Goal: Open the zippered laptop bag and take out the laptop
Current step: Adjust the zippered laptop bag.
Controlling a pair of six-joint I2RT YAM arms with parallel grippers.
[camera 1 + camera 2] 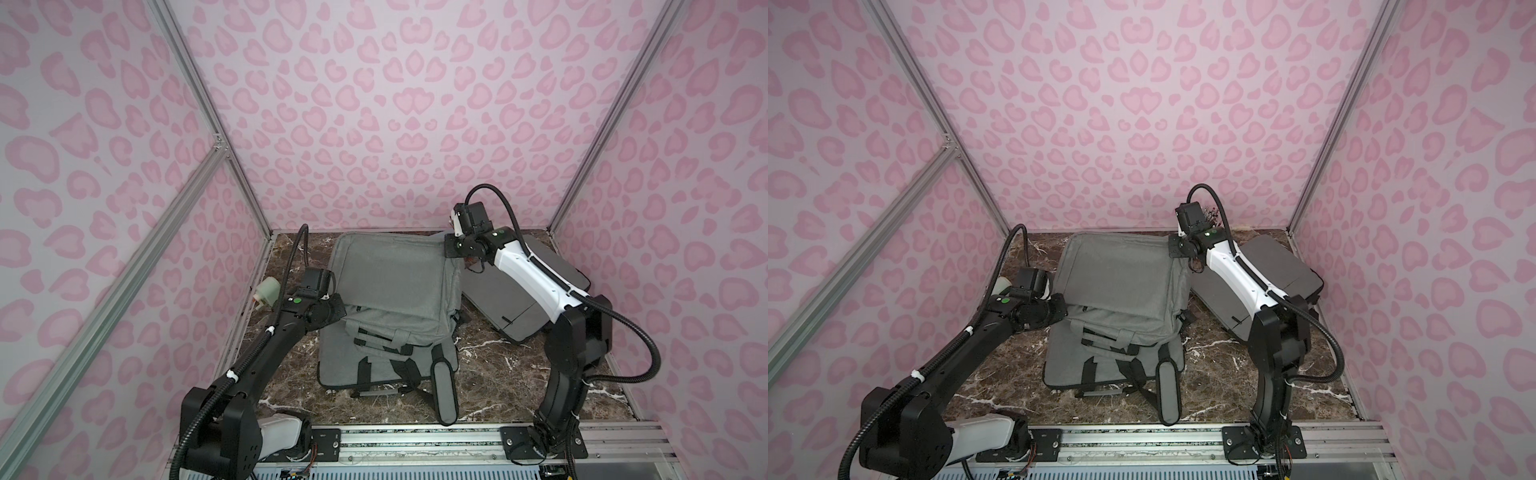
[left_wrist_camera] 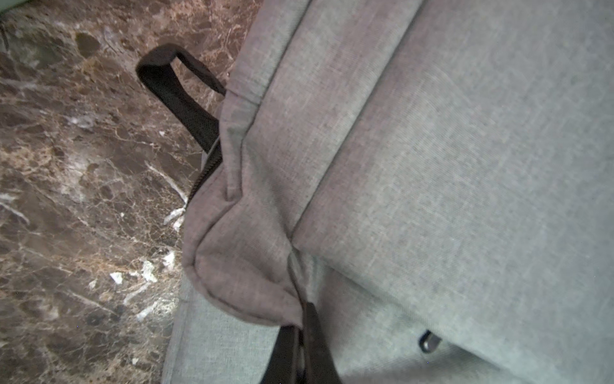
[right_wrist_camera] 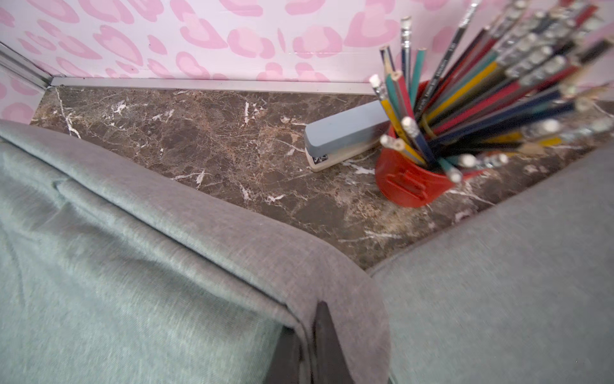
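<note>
Wrist views: left gripper [image 2: 300, 352] and right gripper [image 3: 307, 352] pinch woven grey laptop bag [image 2: 432, 166]

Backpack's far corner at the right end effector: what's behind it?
A blue-grey stapler and a red cup of pencils stand on the marble by the back wall. The pencils cover one stapler end.

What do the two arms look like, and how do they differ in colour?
The left arm is black with a white base link; the right arm has a white forearm on black lower links. Each carries a black ribbed cable, a green dot near the wrist and dark fingers.
</note>
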